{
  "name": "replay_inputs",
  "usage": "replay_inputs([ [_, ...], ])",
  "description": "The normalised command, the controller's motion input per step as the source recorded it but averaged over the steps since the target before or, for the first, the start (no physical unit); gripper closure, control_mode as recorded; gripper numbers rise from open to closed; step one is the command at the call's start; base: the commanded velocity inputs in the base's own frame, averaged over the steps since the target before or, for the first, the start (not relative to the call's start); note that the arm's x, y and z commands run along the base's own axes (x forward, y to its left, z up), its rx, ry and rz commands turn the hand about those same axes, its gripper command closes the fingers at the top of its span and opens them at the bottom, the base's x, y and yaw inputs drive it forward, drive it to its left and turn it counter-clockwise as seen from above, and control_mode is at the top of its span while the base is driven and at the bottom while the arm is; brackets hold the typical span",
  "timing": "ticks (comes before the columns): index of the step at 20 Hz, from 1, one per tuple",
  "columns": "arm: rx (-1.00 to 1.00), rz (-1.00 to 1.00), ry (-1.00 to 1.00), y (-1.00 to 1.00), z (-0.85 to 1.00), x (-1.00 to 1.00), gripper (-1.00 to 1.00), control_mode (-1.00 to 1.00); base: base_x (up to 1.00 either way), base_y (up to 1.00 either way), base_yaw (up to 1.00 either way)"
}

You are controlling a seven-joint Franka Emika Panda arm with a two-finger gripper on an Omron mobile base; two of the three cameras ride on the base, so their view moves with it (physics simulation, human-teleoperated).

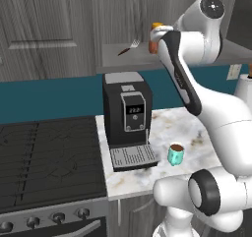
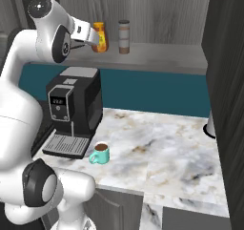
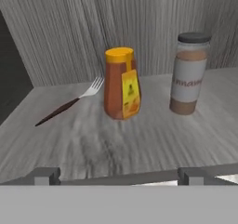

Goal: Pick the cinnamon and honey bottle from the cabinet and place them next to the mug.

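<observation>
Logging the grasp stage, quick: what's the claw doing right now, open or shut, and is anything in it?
Claw: open, holding nothing; it points at the honey bottle on the cabinet shelf, not yet around it.

one honey bottle (image 3: 122,84), one cinnamon (image 3: 189,73), one fork (image 3: 70,102), one mug (image 2: 100,153), one coffee machine (image 1: 127,118)

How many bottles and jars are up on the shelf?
2. The honey bottle stands in the middle of the shelf, with a fork lying to one side of it in the hand view. The cinnamon jar stands on its other side. None looks hidden.
</observation>
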Motion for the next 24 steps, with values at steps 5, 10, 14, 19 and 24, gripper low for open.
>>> replay_inputs([
  [5,0.00,0.00,0.00,0.00,0.00,0.39,-1.00,-1.00,0.00,0.00,0.00],
  [10,0.00,0.00,0.00,0.00,0.00,0.41,-1.00,-1.00,0.00,0.00,0.00],
  [14,0.00,-0.03,0.02,0.00,0.00,0.53,-1.00,-1.00,0.00,0.00,0.00],
  [19,0.00,-0.04,0.03,0.00,-0.01,0.37,-1.00,-1.00,0.00,0.00,0.00],
  [24,0.00,-0.05,0.06,0.00,-0.01,0.20,-1.00,-1.00,0.00,0.00,0.00],
])
